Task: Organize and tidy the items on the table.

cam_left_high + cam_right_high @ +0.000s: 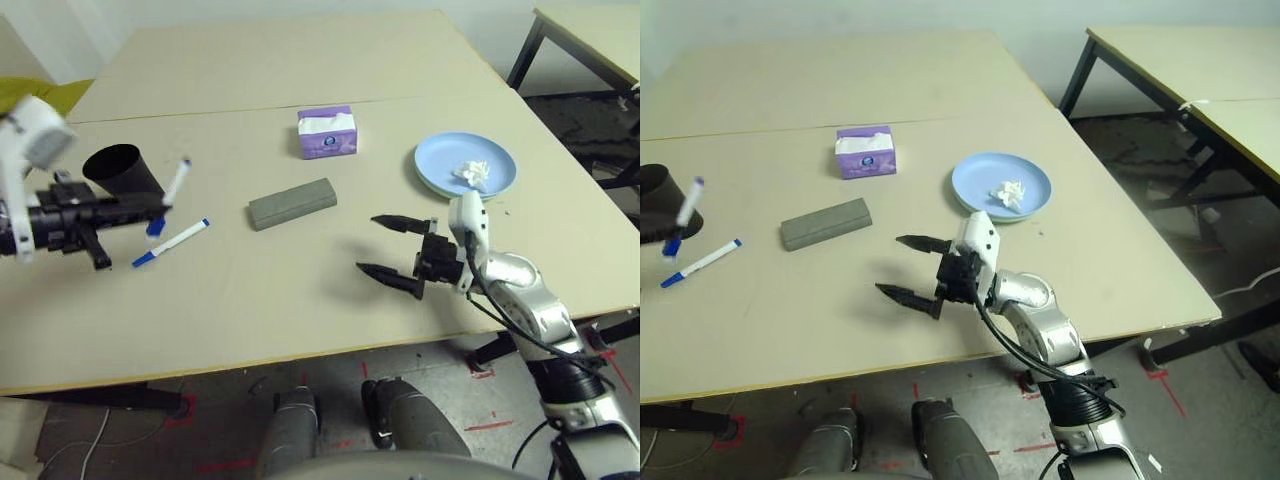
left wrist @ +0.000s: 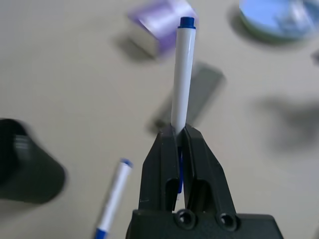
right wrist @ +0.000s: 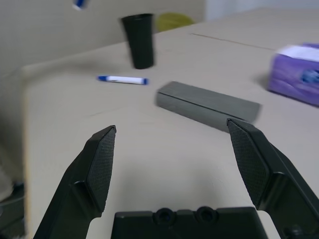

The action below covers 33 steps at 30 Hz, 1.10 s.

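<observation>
Item: marker (image 2: 182, 74), clamped in my left gripper (image 1: 160, 208), lifted beside the black cup (image 1: 120, 170) at the bench's (image 1: 300, 300) left. Second marker (image 1: 172, 243) lies nearer, flat. Glasses case (image 1: 291, 203) centre. My right gripper (image 1: 392, 246) is spread wide, empty. Step: stowing markers; next, likely tip this one into the cup.

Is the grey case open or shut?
Shut. The case lies flat on the table as one closed grey block, with no lid lifted and nothing inside showing.
</observation>
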Each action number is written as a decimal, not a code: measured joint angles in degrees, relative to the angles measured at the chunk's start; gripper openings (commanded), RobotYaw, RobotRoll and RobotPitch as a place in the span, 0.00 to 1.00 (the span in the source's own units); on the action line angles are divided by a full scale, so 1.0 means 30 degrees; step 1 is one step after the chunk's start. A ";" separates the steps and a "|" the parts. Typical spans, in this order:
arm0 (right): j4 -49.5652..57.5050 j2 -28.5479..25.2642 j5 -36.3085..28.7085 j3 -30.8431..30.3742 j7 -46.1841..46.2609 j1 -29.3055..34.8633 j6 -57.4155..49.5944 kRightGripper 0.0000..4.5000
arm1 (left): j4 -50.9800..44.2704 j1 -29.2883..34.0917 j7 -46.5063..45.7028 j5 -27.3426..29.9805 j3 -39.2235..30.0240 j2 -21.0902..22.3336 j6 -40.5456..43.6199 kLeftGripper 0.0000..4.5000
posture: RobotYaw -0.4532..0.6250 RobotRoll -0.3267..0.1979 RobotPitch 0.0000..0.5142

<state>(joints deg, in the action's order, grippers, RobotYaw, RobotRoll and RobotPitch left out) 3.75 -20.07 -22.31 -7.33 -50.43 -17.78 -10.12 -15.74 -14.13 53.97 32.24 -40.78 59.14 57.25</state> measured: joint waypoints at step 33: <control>0.0206 -0.0505 0.2382 -0.0568 0.1282 0.1324 0.0735 1.00 | 1.7581 -0.9593 -1.0517 -0.7132 0.5879 -0.3740 -1.6419 0.01 | 0.34 0.62 0.28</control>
<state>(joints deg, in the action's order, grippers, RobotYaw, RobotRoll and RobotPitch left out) 4.37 -21.59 -15.16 -9.04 -46.58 -13.81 -7.92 37.00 -42.91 22.42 10.84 -23.14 47.92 7.99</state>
